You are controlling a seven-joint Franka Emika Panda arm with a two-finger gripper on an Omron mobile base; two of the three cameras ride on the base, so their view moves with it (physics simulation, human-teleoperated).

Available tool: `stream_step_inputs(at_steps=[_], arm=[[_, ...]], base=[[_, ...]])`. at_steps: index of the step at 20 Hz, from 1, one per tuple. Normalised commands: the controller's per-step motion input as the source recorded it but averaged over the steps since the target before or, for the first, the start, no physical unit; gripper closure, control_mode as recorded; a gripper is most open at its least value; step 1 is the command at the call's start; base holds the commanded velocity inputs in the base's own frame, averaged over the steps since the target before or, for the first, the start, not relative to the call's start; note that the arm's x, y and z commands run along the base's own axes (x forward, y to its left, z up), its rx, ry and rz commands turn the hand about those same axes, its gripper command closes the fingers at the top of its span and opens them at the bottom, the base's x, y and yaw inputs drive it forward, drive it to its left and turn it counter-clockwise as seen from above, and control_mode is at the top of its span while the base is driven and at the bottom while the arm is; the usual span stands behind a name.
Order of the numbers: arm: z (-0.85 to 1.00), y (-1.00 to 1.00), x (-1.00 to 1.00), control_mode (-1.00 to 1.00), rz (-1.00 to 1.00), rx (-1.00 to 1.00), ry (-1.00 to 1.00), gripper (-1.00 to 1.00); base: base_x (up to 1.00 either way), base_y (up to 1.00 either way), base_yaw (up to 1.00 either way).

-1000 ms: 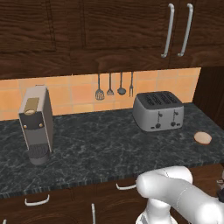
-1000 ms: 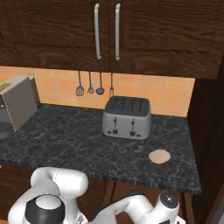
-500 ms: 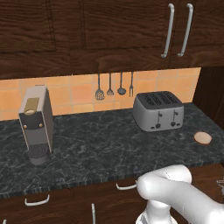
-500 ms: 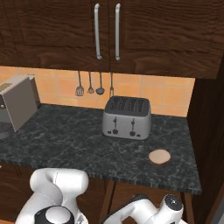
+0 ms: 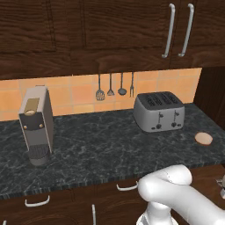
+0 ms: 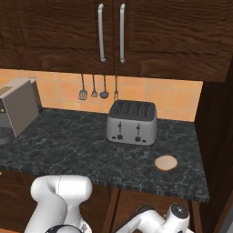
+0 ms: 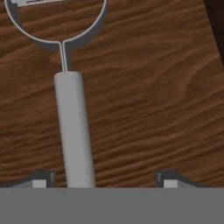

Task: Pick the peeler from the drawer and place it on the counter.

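The peeler (image 7: 74, 127) lies on the wooden floor of the drawer (image 7: 153, 87) in the hand view. It has a grey straight handle, and a thin wire leads up to a round looped head at the top edge. My gripper (image 7: 105, 181) is right over the handle's near end and stands open. One fingertip (image 7: 40, 179) is just left of the handle and the other sits well off to its right, neither touching it. The black veined counter (image 5: 110, 149) runs across both base views, and my arm (image 5: 176, 193) reaches down in front of it.
On the counter (image 6: 91, 150) stand a grey toaster (image 5: 159, 110) and a coffee machine (image 5: 36, 123), with a small round tan disc (image 5: 204, 138) near the right end. Dark utensils (image 5: 115, 85) hang on the tiled wall. Cabinet doors with long handles hang above.
The arm has shifted a little in front of the counter. Nothing on the counter has moved.
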Motion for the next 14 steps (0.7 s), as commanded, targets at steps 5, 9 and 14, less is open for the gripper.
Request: stream_step_inputs(at_steps=[5,9,14], arm=[[-0.36,0.00,-0.02,-1.00,0.00,0.03,0.00,1.00],[-0.01,0.00,0.00,-1.00,0.00,0.00,0.00,1.00],[0.05,0.00,-0.13,-1.00,0.00,0.00,0.00,1.00]], base=[[0.00,0.00,0.00],[0.00,0.00,0.00],[0.00,0.00,0.00]])
